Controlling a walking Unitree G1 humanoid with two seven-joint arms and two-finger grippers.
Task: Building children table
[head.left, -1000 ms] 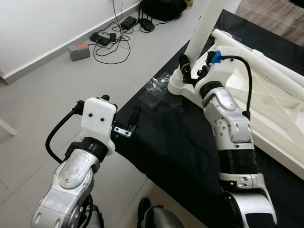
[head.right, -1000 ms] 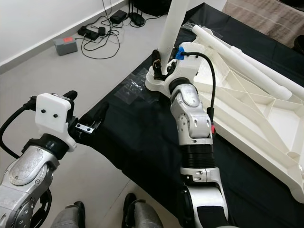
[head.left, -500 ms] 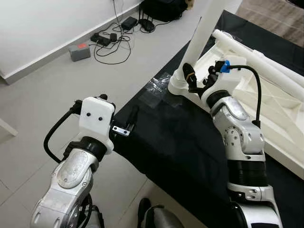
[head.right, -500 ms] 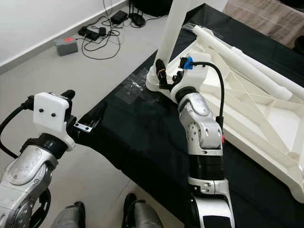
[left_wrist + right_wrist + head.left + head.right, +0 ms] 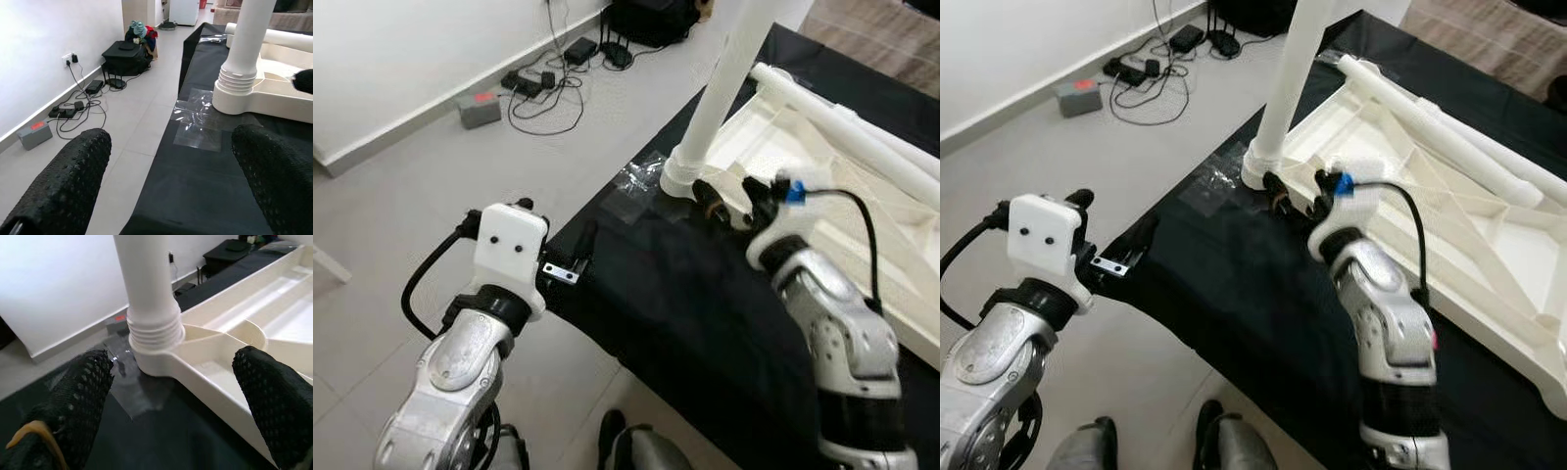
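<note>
A black cloth [image 5: 705, 313] covers a raised surface, and on it the white table top [image 5: 1449, 186] lies upside down, its near corner close to the cloth's left edge. From the socket at that corner a white leg [image 5: 715, 98] stands nearly upright, its long axis rising away from the cloth, threaded collar seated in the corner. The right gripper [image 5: 1298, 201] is just beside that collar, fingers [image 5: 83, 396] spread apart and holding nothing, with the leg's base straight ahead between them, not yet touching. The left gripper [image 5: 582, 250] hangs released over the cloth's left edge, well apart from the leg. The right arm is plainly the nearer for gripping the leg, probably to turn it tighter.
</note>
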